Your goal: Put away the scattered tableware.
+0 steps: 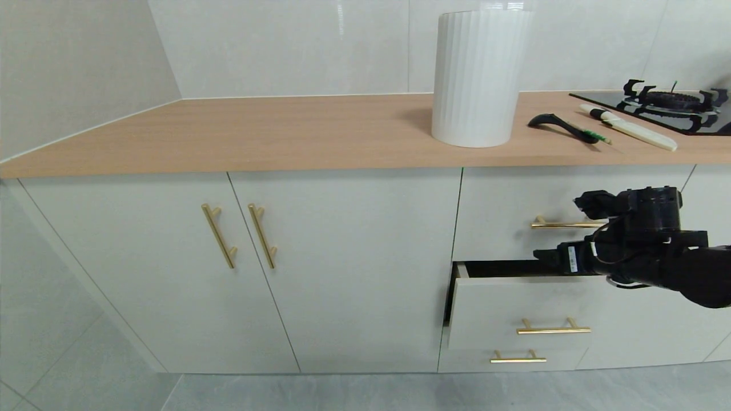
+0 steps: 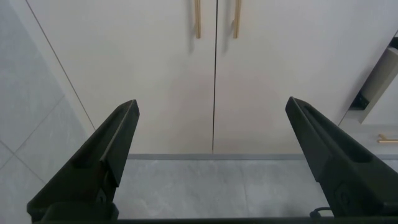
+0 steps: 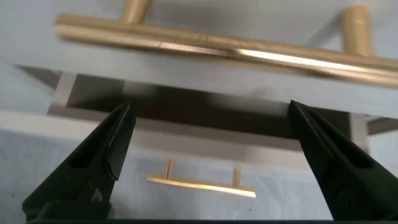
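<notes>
Head view: Two loose utensils lie on the wooden worktop [image 1: 257,131], between the white ribbed canister [image 1: 477,77] and the hob [image 1: 674,105]. They are a black spoon [image 1: 562,127] and a pale knife [image 1: 628,127], just beside each other and apparently not touching. The right gripper [image 1: 571,228] sits well below them, at the top drawer handle [image 1: 562,224]. Under it the second drawer [image 1: 514,308] stands partly open.

Judgement: both utensils look light, rigid and thin, lying flat, so a pinch across the handle from above should suit. Smooth, slim handles could slip or roll. The pale blade may be brittle, so grip near the dark band and avoid the blade.

Left wrist view: The left gripper [image 2: 211,118] hangs with jaws spread wide and nothing between them. It faces the cabinet doors [image 2: 155,74] above the grey floor [image 2: 186,186].

Right wrist view: The right gripper's jaws are wide and hold nothing. The brass handle runs just beyond them, not clamped. The dark gap of the open drawer lies behind the fingertips [image 3: 121,121].
</notes>
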Controlling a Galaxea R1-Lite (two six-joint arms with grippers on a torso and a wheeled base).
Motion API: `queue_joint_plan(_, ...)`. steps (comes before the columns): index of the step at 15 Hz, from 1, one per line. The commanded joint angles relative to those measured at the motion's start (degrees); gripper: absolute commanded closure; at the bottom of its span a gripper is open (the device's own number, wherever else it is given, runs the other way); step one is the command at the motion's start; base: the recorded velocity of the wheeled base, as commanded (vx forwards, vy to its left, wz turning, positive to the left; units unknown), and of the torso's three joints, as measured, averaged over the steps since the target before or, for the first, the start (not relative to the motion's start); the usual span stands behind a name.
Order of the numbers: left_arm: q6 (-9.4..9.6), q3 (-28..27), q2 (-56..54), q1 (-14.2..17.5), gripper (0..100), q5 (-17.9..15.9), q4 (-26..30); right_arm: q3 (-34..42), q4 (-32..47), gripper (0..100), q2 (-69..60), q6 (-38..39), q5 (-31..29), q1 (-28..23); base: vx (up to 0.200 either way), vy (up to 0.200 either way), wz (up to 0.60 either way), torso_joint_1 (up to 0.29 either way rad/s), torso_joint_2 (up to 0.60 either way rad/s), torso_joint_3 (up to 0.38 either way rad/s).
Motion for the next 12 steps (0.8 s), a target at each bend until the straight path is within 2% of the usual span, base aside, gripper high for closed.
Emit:
queue_joint_plan(1,0.00,0.02,0.09,0.01,0,0.01,0.00,-2.85,-0.07,0,6.28,1.13,-0.14,0.93,0.000,0.000,0.00,0.000,0.00,0.000)
queue_joint_plan(6,0.00,0.02,0.09,0.01,0,0.01,0.00,-5.67,-0.07,0,11.38,1.13,-5.07,1.54,0.000,0.000,0.00,0.000,0.00,0.000)
queue_joint_plan(12,0.00,0.02,0.09,0.01,0,0.01,0.00,-5.76,-0.43,0,12.43,1.22,-5.33,1.54,0.000,0.000,0.00,0.000,0.00,0.000)
